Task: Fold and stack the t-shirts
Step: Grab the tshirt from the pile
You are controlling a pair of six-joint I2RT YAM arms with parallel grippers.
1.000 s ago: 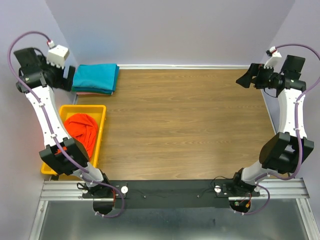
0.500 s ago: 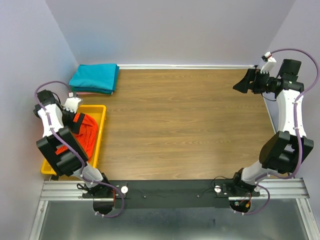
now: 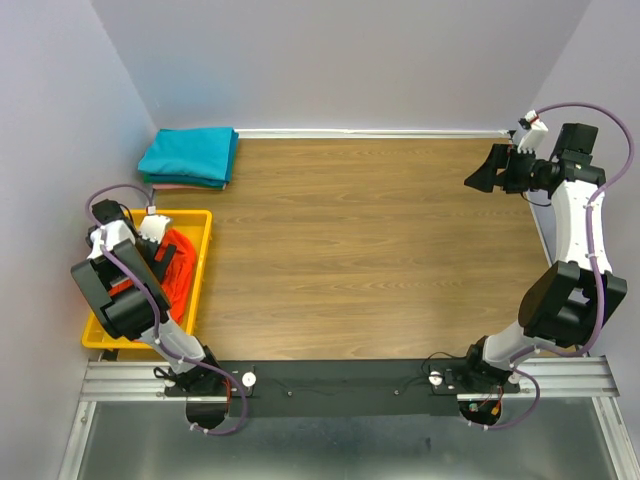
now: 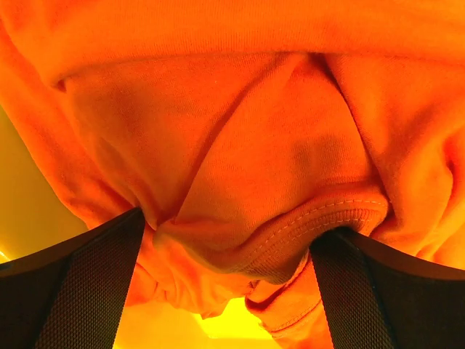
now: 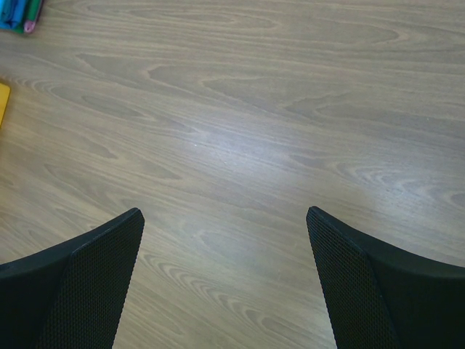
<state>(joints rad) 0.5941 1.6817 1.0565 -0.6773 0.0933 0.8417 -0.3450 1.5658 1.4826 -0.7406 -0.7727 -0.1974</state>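
The orange-red t-shirt [image 3: 181,262] lies crumpled in the yellow tray [image 3: 200,216]. My left gripper [image 3: 160,246] is down in the tray, pressed into the shirt. In the left wrist view the shirt [image 4: 240,145] fills the frame and a stitched fold of it bulges between the wide-apart fingers of the left gripper [image 4: 227,227], which is open. The teal t-shirt [image 3: 190,152] lies folded at the far left corner on top of the pale pink one [image 3: 185,186]. My right gripper [image 3: 478,175] is open and empty, held above the table at the far right [image 5: 225,214].
The yellow tray floor shows beneath the cloth [image 4: 218,320]. Purple walls close in the table on the left, back and right. In the right wrist view there is wood table [image 5: 240,109], a tray corner [image 5: 2,102] and the teal stack's edge [image 5: 11,11].
My left arm has swung from the far left corner down into the tray and onto the orange-red shirt. My right gripper has shifted slightly left.
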